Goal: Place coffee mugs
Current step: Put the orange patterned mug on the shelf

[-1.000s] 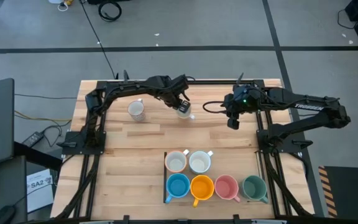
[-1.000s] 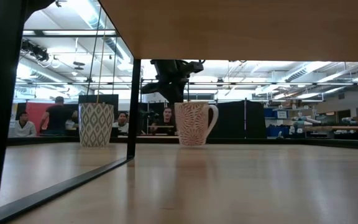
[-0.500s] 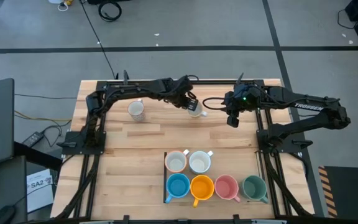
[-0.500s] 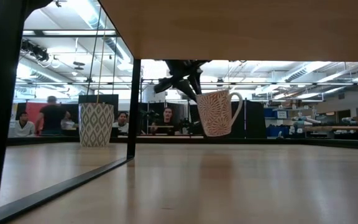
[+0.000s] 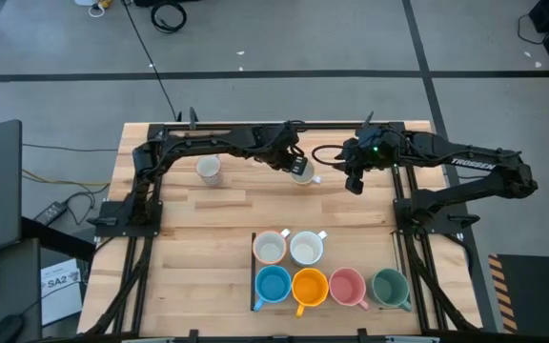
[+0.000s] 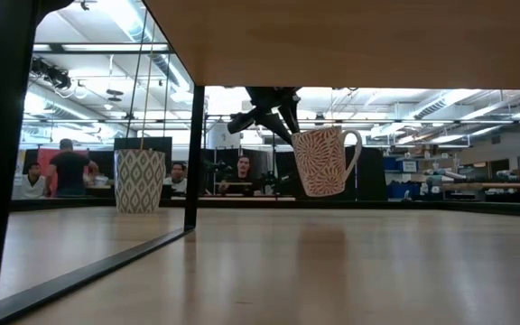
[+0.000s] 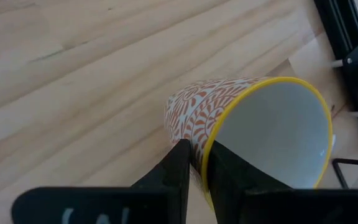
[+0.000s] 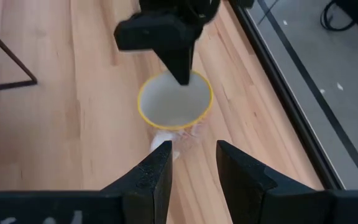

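Left gripper [image 7: 194,163] clenched on rim of patterned mug [image 5: 302,171], lifted off table [image 5: 208,219] near far edge, mid-width. Right gripper [image 8: 192,163] just beside, fingers apart, empty. Second patterned mug [image 5: 209,169] far-left. Six mugs [image 5: 330,272] by near edge. Right-arm lettering reads "TROSSEN".

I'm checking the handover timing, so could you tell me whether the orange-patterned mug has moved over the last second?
Yes. In the low view the orange-patterned mug, pinched by the left gripper, has risen off the table and shifted right, away from the green-patterned mug.
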